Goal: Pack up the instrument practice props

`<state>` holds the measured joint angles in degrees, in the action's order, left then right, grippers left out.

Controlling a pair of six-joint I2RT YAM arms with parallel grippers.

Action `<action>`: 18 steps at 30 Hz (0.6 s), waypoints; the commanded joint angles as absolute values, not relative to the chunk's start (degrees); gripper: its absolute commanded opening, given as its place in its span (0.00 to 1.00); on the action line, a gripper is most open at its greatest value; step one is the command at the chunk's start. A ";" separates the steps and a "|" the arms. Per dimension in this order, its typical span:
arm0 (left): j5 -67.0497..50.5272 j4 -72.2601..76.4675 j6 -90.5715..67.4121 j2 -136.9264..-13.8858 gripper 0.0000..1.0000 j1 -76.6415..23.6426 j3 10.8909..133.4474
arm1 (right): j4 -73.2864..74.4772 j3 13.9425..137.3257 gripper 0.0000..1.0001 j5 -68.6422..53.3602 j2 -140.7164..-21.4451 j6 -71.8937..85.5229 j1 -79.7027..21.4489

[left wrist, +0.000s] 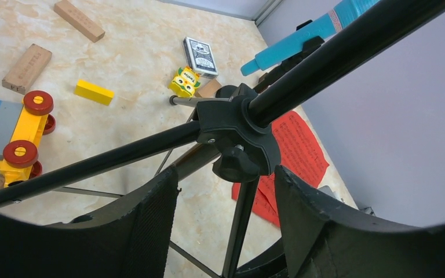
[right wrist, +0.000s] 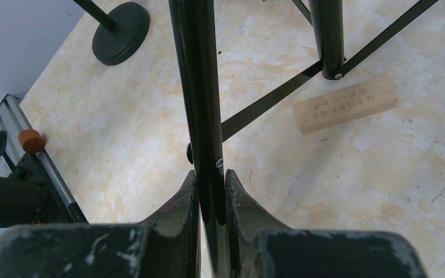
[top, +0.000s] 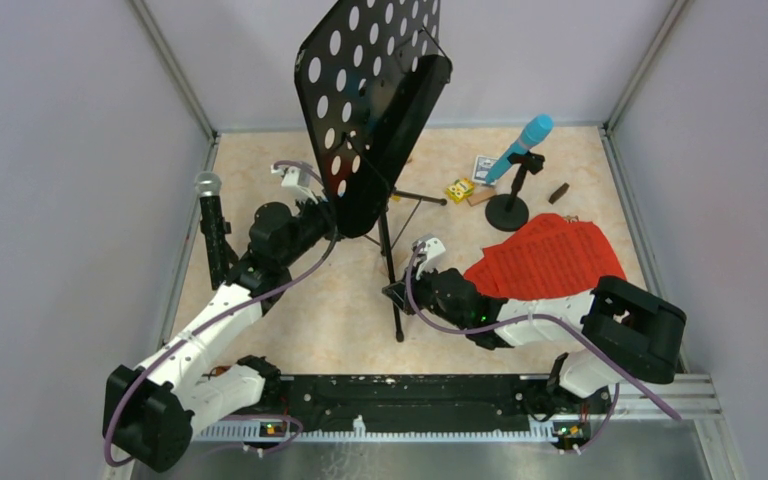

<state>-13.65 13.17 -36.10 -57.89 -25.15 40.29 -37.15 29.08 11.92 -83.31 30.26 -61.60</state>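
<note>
Clamping the perforated black music desk leg is right gripper; left gripper gapes.

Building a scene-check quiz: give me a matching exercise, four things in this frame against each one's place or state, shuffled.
Things:
1. blue mic
2. red pages
3. silver-headed mic
4. right gripper

Place or state:
a. shut on a stand leg
b. lying flat on the table
c. tilted in a holder, far right
d. upright at the left side

Pairs: 1-c, 2-b, 3-d, 4-a
</note>
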 commanded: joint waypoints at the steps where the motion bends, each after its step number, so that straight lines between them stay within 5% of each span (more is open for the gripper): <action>1: -13.39 16.71 -37.27 -58.19 0.65 -25.14 41.68 | -31.11 30.02 0.00 12.68 -85.34 35.68 -60.87; 6: -13.37 16.66 -37.94 -58.58 0.57 -25.12 41.52 | -30.84 30.19 0.00 12.44 -85.32 35.60 -60.82; 18: -13.92 17.55 -42.25 -60.74 0.17 -25.00 41.32 | -29.88 30.23 0.00 12.52 -84.78 35.36 -60.82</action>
